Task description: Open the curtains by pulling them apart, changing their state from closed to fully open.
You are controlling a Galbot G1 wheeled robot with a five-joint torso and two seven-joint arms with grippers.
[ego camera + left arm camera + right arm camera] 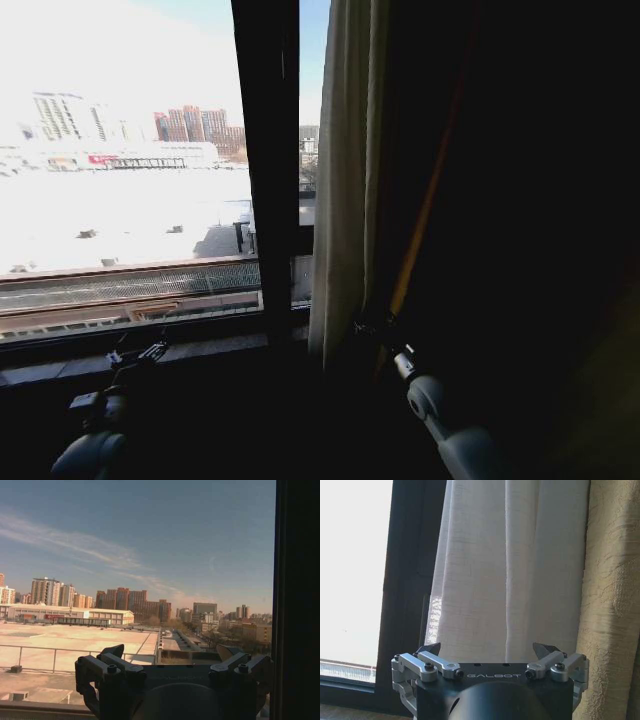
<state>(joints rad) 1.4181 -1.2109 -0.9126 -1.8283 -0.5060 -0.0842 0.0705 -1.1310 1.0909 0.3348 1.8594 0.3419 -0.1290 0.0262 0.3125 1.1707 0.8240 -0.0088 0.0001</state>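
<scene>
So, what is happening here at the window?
A two-armed robot faces a window. The white curtain is bunched in a narrow strip to the right of the dark window frame, beside a heavy drape. The right tool is open, pointed at the curtain and holding nothing. The left tool is open too, low by the sill, facing the bare glass.

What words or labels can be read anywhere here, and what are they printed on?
"GALBOT": on the black body of the right gripper, whose fingers stand apart before the curtains.
A faint raised line on the left gripper: too dark to read.
A red sign on a long low building outside: too small to read.
</scene>
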